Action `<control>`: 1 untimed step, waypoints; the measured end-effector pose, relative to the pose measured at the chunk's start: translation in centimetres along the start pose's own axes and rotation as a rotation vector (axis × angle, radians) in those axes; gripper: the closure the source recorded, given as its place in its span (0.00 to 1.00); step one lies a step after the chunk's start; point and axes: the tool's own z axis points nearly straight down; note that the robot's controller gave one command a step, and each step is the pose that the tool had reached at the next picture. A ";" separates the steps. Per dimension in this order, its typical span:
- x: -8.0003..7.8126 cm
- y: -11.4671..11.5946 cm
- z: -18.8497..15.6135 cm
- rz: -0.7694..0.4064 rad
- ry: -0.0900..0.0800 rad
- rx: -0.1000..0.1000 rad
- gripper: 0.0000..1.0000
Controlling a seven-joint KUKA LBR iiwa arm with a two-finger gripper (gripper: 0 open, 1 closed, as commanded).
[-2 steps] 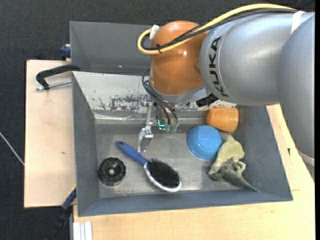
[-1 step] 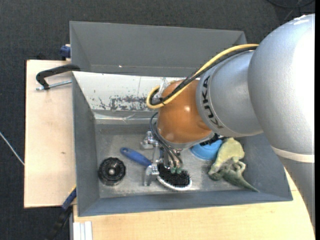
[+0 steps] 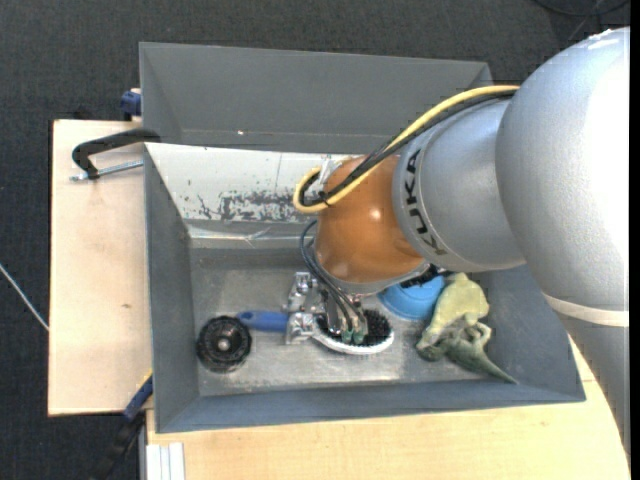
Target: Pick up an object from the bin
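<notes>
My gripper (image 3: 322,318) sits low at the frame's lower middle, over a brush (image 3: 264,319) with a blue plastic handle and a white oval head of dark bristles; I can't tell whether it is parted or clenched. To its right lie a rounded blue thing (image 3: 414,298) and a limp yellow-green soft toy (image 3: 456,320). To its left lies a ribbed black wheel (image 3: 222,342).

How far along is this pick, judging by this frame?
Approach looks done: the pincer sits low over the white oval brush, beside the blue handle. In hand: the grasp, with nothing visibly gripped yet. Left: securing a thing and lifting it out of the bin.
</notes>
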 end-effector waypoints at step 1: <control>0.3 1.4 -11.9 0.037 0.005 0.000 1.00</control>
